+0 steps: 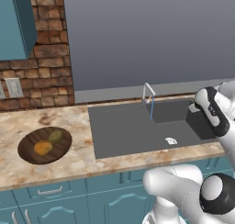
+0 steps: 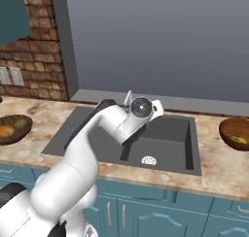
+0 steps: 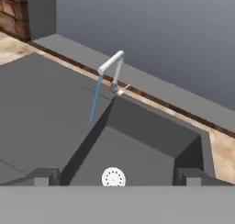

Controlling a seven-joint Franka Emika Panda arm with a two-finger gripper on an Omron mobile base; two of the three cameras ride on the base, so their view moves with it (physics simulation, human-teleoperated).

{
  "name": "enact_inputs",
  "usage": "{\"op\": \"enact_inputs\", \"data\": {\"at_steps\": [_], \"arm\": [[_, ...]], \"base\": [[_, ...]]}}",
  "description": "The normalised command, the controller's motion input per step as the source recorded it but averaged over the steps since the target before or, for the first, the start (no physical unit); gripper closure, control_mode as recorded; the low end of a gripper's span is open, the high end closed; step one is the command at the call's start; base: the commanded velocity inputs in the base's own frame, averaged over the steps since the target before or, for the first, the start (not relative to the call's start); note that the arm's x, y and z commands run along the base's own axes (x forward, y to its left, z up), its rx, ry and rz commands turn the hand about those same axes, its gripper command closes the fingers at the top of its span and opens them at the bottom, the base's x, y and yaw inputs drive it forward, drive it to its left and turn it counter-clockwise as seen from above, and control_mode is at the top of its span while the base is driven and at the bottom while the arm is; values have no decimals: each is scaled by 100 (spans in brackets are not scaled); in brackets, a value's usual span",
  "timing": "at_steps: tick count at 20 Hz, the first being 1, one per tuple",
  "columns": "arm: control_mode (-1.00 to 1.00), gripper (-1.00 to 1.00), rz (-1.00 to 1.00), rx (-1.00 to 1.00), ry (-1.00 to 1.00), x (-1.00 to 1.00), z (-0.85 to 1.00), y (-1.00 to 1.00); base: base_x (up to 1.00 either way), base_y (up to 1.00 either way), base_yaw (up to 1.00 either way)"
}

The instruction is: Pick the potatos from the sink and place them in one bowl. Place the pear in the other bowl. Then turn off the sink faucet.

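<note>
Both potatoes (image 1: 49, 142) sit in dark wooden bowl (image 1: 27, 154); pear (image 2: 238, 140) in reddish bowl (image 2: 228, 134). Claw (image 3: 114, 177) released, empty, above sink (image 1: 124, 131), facing faucet (image 1: 148, 92). Water running; not yet lined up for lever shutoff.

The sink (image 1: 128, 131) looks matt dark grey, smooth. Beyond the fingers (image 3: 43, 177), the faucet (image 3: 111, 69) is pale brushed-looking metal. The worktop (image 1: 55, 122) shows mottled beige stone, polished. Both bowls are wood: one bowl (image 1: 27, 147) dark-grained, the other bowl (image 2: 228, 129) redder. The wall (image 1: 46, 58) is rough brick.
</note>
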Motion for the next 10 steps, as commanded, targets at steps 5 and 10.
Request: {"op": "enact_inputs", "data": {"at_steps": [5, 10], "arm": [[-100, -100, 47, -31, -44, 17, -31, 0], [-100, -100, 30, -22, -37, 1, 3, 5]], "base": [[0, 0, 0], [0, 0, 0]]}}
